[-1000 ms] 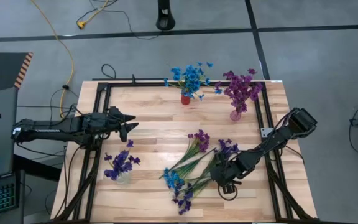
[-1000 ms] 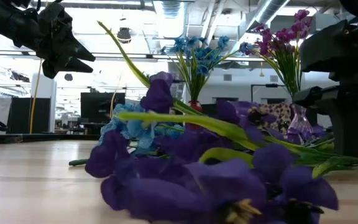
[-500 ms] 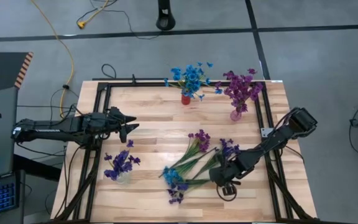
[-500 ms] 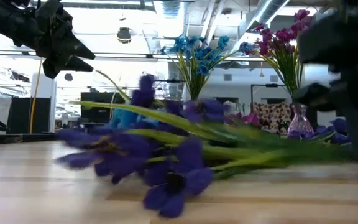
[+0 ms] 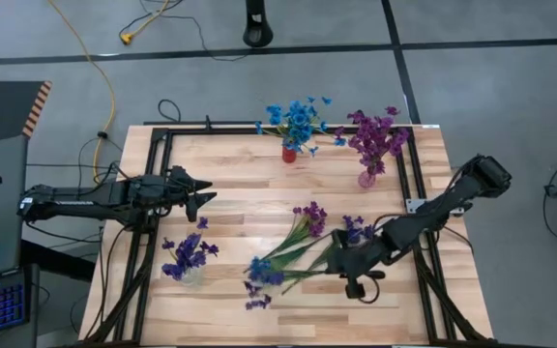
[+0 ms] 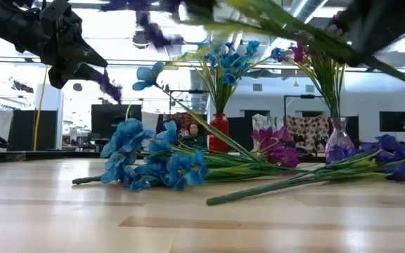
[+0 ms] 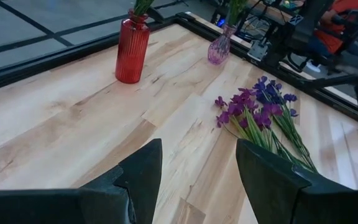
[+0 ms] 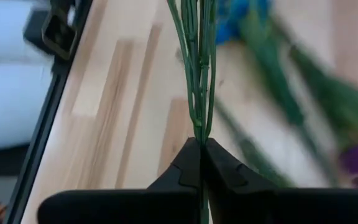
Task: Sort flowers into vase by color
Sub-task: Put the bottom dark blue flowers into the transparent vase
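Three vases (image 5: 289,153) already filled; loose flowers (image 5: 298,253) at five o'clock — right gripper (image 5: 348,266) clamped on stems (image 8: 197,68), left gripper (image 5: 204,198) parted, empty.

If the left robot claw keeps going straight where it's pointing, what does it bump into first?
Probably nothing soon: the open left gripper points across bare table. The loose flowers lie off to one side; the purple vase stands far ahead, though depth is unclear.

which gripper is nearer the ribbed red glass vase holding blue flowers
Left. The left gripper hovers apart to the ribbed red glass vase's left; the right gripper sits farther, near the table's front, shut on green stems.
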